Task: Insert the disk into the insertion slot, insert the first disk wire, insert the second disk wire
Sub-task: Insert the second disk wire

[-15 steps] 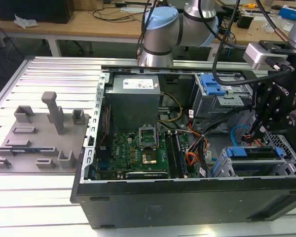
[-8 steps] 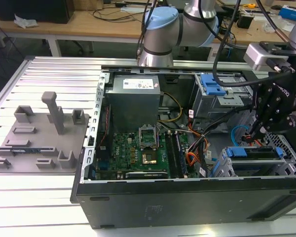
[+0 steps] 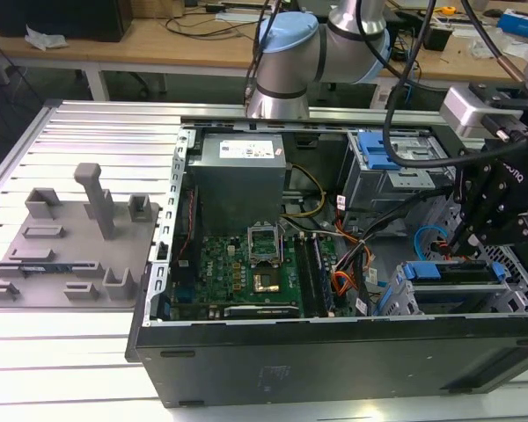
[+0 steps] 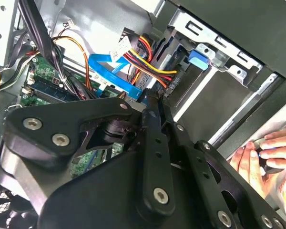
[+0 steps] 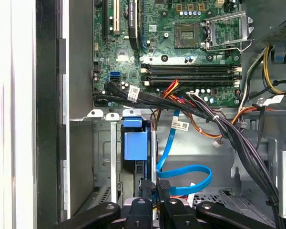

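While the open computer case (image 3: 334, 352) lies on the slatted metal surface (image 3: 97, 132), the black gripper (image 3: 465, 239) hangs inside it toward 3 o'clock in the exterior view, just above the low drive cage. That cage is the insertion slot (image 3: 497, 299), and the disk (image 3: 458, 271) already sits in it, its blue carrier edge showing along the top of the bay. In the second wrist view the gripper (image 4: 155, 98) has its fingers drawn close together at the back of the drive, next to a bundle of red, yellow and black power wires (image 4: 145, 59) and a flat blue data cable (image 4: 109, 67); whether the tips pinch a connector there I cannot tell. In the first wrist view the gripper (image 5: 155, 183) points at the same spot, with the blue cable (image 5: 186, 174) looping just beside it and the blue carrier tab (image 5: 135, 143) above the tips. The green motherboard (image 3: 246, 264) lies toward the case's middle. A grey fixture tray (image 3: 70, 237) rests on the surface at 9 o'clock. A person's hand (image 4: 264, 155) holds something beyond the case wall.
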Controlling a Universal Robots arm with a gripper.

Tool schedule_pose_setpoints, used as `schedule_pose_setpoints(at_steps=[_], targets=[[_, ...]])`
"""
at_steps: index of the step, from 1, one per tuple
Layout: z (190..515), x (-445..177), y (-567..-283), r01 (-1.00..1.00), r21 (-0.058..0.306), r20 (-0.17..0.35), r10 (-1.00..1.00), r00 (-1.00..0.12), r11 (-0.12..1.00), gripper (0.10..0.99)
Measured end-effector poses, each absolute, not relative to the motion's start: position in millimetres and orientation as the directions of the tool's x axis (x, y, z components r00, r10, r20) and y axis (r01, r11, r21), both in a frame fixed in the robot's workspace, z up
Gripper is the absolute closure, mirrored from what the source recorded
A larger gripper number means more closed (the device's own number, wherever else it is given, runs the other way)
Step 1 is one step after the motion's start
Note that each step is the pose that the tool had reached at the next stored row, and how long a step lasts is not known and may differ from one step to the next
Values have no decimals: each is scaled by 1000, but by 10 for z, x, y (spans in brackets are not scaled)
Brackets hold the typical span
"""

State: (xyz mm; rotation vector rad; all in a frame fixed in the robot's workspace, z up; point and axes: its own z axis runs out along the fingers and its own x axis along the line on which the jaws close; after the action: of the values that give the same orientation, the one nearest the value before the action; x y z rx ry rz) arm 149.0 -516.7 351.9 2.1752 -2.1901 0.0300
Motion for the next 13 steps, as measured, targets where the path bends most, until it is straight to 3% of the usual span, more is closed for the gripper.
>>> schedule_pose_setpoints(at_steps=[13], targets=[[3519,1481,-5217,-1000,24,50,-999,-6,7,925]])
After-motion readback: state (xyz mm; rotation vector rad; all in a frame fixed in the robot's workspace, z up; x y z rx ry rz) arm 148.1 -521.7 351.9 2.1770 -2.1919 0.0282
